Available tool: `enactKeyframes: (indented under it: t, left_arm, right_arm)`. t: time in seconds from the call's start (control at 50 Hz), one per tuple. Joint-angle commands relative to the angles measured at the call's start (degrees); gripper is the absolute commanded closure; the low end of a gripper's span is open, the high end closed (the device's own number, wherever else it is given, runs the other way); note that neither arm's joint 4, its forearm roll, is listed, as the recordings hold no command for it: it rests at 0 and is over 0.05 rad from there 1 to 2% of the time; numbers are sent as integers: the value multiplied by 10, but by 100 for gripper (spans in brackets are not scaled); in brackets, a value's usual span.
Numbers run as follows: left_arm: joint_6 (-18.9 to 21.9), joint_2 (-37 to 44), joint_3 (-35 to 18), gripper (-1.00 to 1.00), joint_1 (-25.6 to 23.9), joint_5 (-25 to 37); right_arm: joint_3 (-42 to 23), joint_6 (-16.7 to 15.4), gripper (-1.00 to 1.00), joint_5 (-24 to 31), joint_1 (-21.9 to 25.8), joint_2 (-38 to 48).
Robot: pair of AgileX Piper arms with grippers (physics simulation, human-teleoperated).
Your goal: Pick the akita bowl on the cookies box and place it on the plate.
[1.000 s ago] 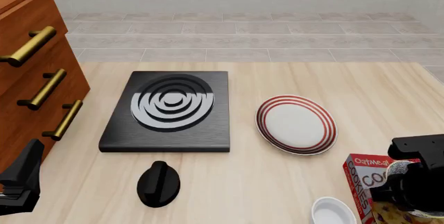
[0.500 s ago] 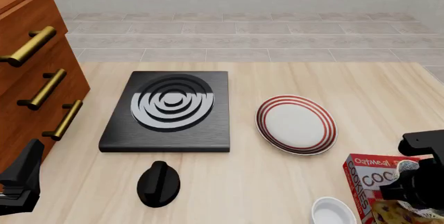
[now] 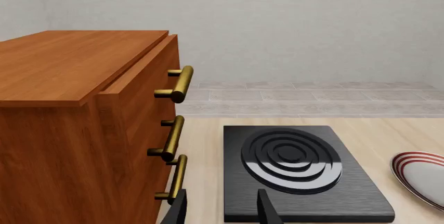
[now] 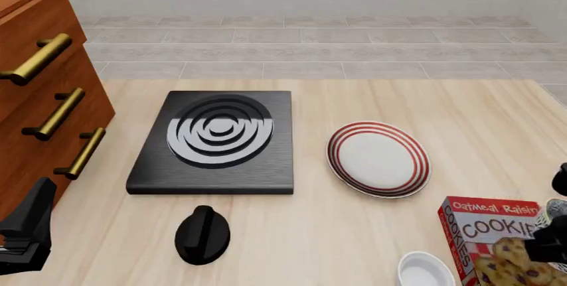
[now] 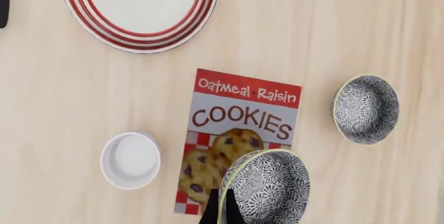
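Above the cookies box [image 5: 239,141], right gripper [image 5: 222,211] pinches the akita bowl [image 5: 267,187] rim (thin hold); may slip before the plate [image 5: 139,8]; left gripper [image 3: 220,208] open.

bare table between cookies box [image 5: 239,141] and plate [image 5: 139,8] — white bowl [image 5: 130,160] beside box

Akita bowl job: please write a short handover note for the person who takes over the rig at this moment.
Left pincer: open, holds nothing, parked near the drawer cabinet.
Right pincer: seems shut on the rim of the akita bowl, raised over the cookies box.
The plate is bare, beyond the box.
A second speckled bowl sits on the table beside the box; leave it.
Done: pick. Left: carry the bowl to the plate, set it down, release.
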Motion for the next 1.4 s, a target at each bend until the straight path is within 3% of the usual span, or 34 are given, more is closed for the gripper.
enactKeyframes:
  t: [0.02, 0.52, 0.8, 1.4]
  left_arm:
    - [0, 1, 1, -100, -2, -1]
    - [0, 1, 1, -100, -2, -1]
    - [0, 1, 1, -100, -2, -1]
    - [0, 0, 1, -100, -2, -1]
  right_arm:
    - [-39, -23, 100, 40, -3, -23]
    - [-120, -22, 100, -15, 95, 107]
    - [-168, 8, 100, -59, 158, 195]
    - [-253, 36, 100, -109, 218, 321]
